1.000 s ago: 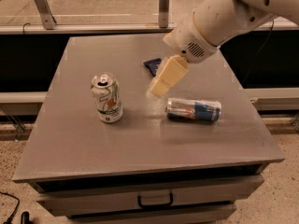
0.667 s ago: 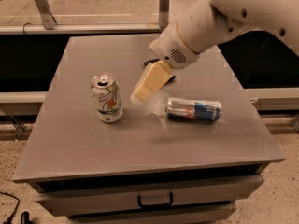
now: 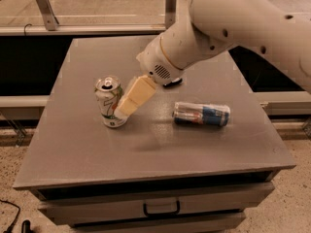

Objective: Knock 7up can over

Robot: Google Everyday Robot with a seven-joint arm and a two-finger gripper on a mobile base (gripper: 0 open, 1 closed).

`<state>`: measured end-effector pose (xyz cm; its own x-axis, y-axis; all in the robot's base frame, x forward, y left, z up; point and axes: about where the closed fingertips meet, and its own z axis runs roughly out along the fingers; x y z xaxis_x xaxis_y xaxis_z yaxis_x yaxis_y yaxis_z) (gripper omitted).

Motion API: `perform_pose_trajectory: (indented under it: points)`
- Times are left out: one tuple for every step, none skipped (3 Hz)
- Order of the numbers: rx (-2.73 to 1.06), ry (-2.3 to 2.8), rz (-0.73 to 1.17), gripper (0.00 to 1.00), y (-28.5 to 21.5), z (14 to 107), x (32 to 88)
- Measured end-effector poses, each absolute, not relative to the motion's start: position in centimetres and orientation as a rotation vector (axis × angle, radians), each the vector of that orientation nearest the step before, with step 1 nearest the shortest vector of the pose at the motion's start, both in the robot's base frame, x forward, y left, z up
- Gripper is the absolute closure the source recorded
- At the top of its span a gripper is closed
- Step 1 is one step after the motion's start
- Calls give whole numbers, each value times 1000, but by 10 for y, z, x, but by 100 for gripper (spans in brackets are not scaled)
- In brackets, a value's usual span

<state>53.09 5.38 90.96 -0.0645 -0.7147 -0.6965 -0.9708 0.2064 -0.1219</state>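
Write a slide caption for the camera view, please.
Gripper beside the upright 7up can on a grey table; a blue can lies nearby.

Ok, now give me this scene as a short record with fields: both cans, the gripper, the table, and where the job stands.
7up can: standing on its base, left part of the table, pull-tab top facing up
gripper: low at the 7up can's right side, touching it or very nearly
blue can: lying on its side, right of the gripper, apart from it
table: grey top, drawer below the front edge
job: 7up can not yet knocked over
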Motion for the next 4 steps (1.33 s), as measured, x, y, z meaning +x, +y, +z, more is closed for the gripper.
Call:
perform_pose_trajectory:
  points:
    - [-1581,1814,538,0,74,904,528]
    - [-1596,1798,574,16,89,900,524]
    - [-1605,1786,602,38,96,899,523]
    - [-1618,1772,613,62,99,902,523]
